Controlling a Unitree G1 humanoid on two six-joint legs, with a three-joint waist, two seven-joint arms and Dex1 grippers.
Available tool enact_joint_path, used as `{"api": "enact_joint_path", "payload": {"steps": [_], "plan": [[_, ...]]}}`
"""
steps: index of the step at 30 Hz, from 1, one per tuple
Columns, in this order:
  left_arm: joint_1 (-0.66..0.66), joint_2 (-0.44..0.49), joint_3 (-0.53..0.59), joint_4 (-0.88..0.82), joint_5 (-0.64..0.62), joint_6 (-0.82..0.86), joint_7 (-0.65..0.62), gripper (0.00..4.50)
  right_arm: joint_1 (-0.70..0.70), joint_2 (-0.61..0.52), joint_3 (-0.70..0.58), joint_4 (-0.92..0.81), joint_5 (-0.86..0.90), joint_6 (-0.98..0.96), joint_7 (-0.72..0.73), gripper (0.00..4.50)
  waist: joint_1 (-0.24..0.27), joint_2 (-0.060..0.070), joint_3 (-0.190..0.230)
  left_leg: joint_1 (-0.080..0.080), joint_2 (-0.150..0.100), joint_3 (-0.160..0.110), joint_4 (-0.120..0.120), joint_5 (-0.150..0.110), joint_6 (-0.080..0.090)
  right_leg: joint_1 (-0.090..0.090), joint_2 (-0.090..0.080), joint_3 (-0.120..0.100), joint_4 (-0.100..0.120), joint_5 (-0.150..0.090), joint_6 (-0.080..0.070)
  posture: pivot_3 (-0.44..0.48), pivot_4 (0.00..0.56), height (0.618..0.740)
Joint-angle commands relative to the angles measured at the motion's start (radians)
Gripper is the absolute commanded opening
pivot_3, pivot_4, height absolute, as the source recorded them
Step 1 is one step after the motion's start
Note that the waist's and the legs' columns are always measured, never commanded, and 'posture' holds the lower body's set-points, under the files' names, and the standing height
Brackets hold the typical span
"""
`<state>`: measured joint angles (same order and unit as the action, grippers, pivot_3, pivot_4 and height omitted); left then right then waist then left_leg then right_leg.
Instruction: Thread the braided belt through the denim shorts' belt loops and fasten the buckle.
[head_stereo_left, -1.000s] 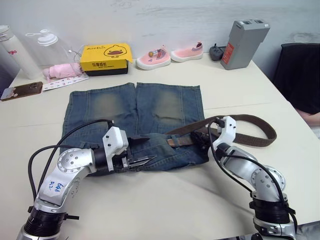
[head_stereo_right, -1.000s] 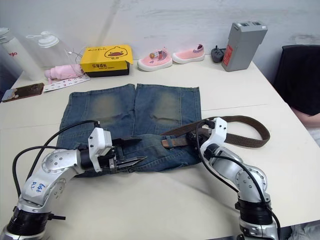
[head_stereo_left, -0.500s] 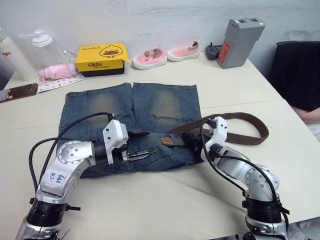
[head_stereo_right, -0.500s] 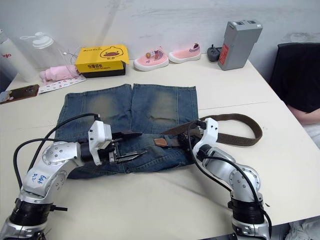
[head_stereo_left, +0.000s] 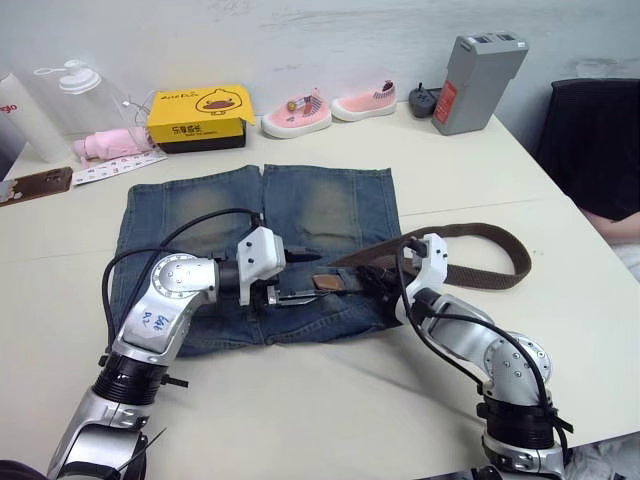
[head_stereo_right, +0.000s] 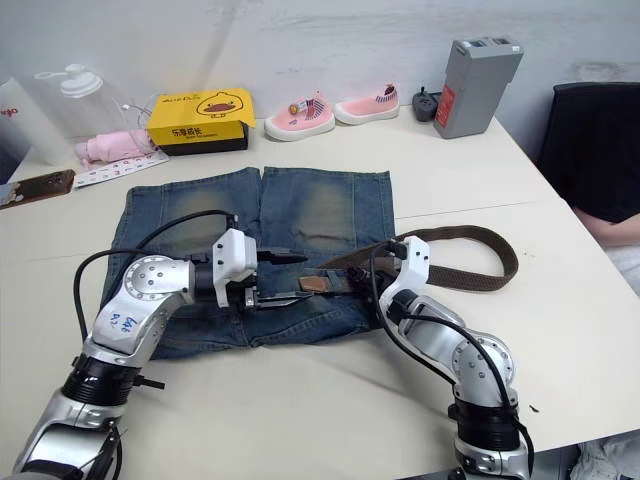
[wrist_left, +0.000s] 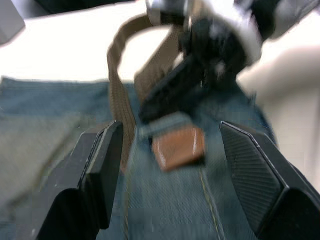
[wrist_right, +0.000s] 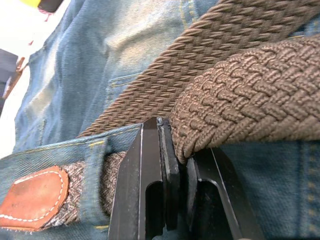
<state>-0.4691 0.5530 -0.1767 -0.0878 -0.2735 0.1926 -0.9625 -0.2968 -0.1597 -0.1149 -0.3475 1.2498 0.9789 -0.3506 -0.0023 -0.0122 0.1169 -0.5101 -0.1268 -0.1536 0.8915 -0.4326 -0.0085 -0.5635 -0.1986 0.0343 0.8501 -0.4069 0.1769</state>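
Across the near waistband of the denim shorts (head_stereo_left: 300, 215), which lie flat on the white table (head_stereo_left: 330, 400) with the legs pointing away from the robot, runs the braided belt (head_stereo_left: 470, 232). Its smooth brown leather tip (wrist_right: 34, 192) has emerged from under one of the belt loops (wrist_right: 95, 172) near the middle of the waistband. From the shorts' right edge the rest of the belt curves out in a loop over the bare tabletop and doubles back.

Left gripper (head_stereo_left: 297, 281): hovers over the waistband just left of the leather tip, its two black fingers (wrist_left: 97, 165) spread wide apart and holding nothing; the tip sits between them in the wrist view.

Right gripper (head_stereo_left: 382, 278): lies low at the right end of the waistband, its fingers (wrist_right: 150, 180) pinched tight on the braided strap where it bends beside the loop.

Along the far edge of the table stand a yellow duck box (head_stereo_left: 198, 114), a pair of pink shoes (head_stereo_left: 330, 106), a grey battery pack (head_stereo_left: 474, 68) and a clear bottle (head_stereo_left: 85, 95).
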Motion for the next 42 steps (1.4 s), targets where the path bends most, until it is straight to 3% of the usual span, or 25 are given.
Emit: {"api": "enact_joint_path", "payload": {"steps": [1, 5, 14, 23, 26, 32, 37, 42], "plan": [[-0.048, -0.022, -0.014, 0.046, 0.052, -0.056, 0.013, 3.39, -0.008, 0.014, 0.010, -0.060, 0.030, -0.014, 0.027, 0.00, 0.001, 0.000, 0.000, 0.000, 0.000, 0.000, 0.000, 0.000, 0.000, 0.000, 0.000, 0.000, 0.000, 0.000, 0.000, 0.000, 0.150, 0.636], [-0.066, -0.040, -0.027, 0.073, 0.090, -0.085, 0.018, 3.39, -0.003, 0.019, 0.008, -0.078, 0.029, -0.017, 0.032, 0.00, 0.003, 0.000, 0.000, 0.000, -0.002, 0.000, 0.001, 0.000, 0.000, 0.000, -0.001, 0.000, 0.000, 0.000, 0.001, 0.000, 0.150, 0.636], [-0.012, 0.020, -0.005, 0.053, 0.129, -0.171, -0.020, 3.39, 0.006, 0.013, -0.004, -0.087, 0.040, -0.022, 0.015, 0.00, 0.001, 0.000, 0.000, 0.000, -0.001, 0.000, 0.000, 0.000, 0.000, 0.000, -0.001, 0.000, 0.000, 0.000, 0.001, 0.000, 0.150, 0.636], [0.009, 0.050, 0.008, 0.073, 0.196, -0.408, 0.012, 3.39, 0.007, 0.006, -0.002, -0.077, 0.044, -0.020, 0.014, 0.00, 0.002, 0.000, 0.000, 0.000, -0.001, 0.000, 0.000, 0.000, 0.000, 0.000, -0.001, 0.000, 0.000, 0.000, 0.001, 0.000, 0.150, 0.636], [0.020, 0.052, -0.001, 0.086, 0.231, -0.483, 0.022, 2.60, 0.006, 0.004, -0.003, -0.073, 0.046, -0.019, 0.015, 0.00, 0.002, 0.000, 0.000, 0.000, -0.001, 0.000, 0.000, 0.000, 0.000, 0.000, -0.001, 0.000, 0.001, 0.000, 0.001, 0.000, 0.150, 0.636], [0.013, 0.058, -0.014, 0.120, 0.295, -0.573, 0.038, 0.06, 0.003, 0.001, -0.004, -0.068, 0.053, -0.018, 0.012, 0.00, 0.002, 0.000, 0.000, 0.000, -0.002, 0.000, 0.001, 0.000, 0.000, 0.000, -0.002, 0.000, 0.001, 0.000, 0.001, 0.000, 0.150, 0.636], [0.020, 0.064, -0.007, 0.124, 0.320, -0.602, 0.057, 0.02, -0.002, -0.006, -0.014, -0.070, 0.061, -0.020, 0.000, 0.00, 0.001, 0.000, 0.000, 0.000, -0.001, 0.000, 0.001, 0.000, 0.000, 0.000, -0.001, 0.000, 0.002, 0.000, 0.001, 0.000, 0.150, 0.636], [0.024, 0.055, 0.012, 0.110, 0.311, -0.571, 0.088, 0.00, 0.008, -0.077, -0.099, -0.124, 0.196, -0.040, 0.018, 1.97, 0.004, 0.000, 0.000, 0.000, -0.002, 0.000, 0.001, 0.000, 0.000, 0.000, -0.002, 0.000, 0.002, 0.000, 0.001, 0.000, 0.150, 0.636]]}}
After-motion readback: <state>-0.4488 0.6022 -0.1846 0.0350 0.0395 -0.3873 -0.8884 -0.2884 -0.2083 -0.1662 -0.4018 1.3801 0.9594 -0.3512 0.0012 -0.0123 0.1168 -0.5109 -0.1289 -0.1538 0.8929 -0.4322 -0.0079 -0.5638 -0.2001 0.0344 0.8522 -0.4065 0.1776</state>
